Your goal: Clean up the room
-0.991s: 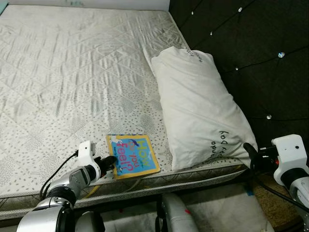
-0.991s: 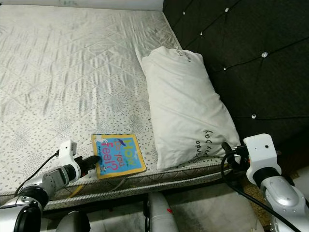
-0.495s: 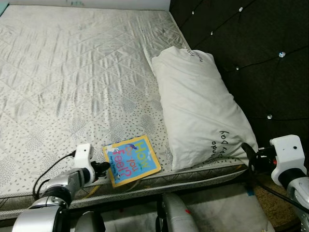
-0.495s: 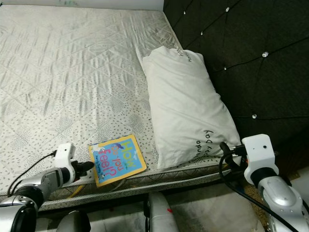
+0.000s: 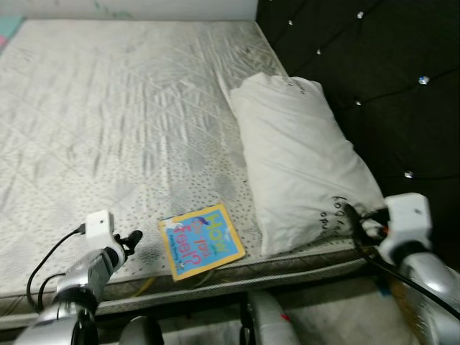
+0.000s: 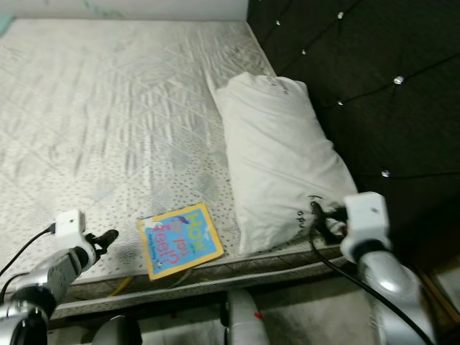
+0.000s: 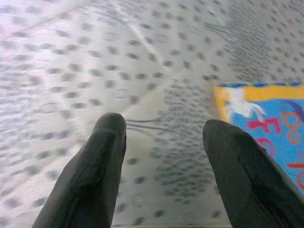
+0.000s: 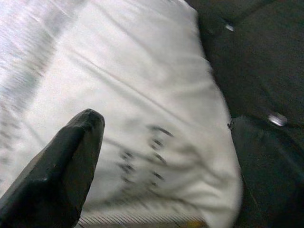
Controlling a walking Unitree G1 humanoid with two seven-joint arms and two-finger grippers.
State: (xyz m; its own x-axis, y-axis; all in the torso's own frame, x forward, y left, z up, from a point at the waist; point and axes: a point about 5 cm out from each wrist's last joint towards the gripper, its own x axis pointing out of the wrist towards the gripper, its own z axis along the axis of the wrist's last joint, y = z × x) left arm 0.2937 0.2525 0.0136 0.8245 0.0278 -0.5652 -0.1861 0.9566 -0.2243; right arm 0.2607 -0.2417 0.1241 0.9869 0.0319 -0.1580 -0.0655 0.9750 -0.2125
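The book (image 5: pixel 200 240) lies at the mattress's (image 5: pixel 108 122) near edge, beside the pillow (image 5: pixel 302 158). The left gripper (image 7: pixel 164 142), its 2 fingers spread and empty, sits just short of the book (apparently drawing back). Next: move away, leaving the book on the mattress. The right gripper (image 8: pixel 166 156), also spread, faces the pillow's near corner.

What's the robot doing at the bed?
The robot is standing at the edge of a bare mattress, tidying the room. A colourful book lies flat near the mattress edge. The left gripper is open just beside the book, not touching it. The right gripper is open and reaching toward the end of the white pillow that lies along the dark padded headboard. Neither gripper is holding anything.
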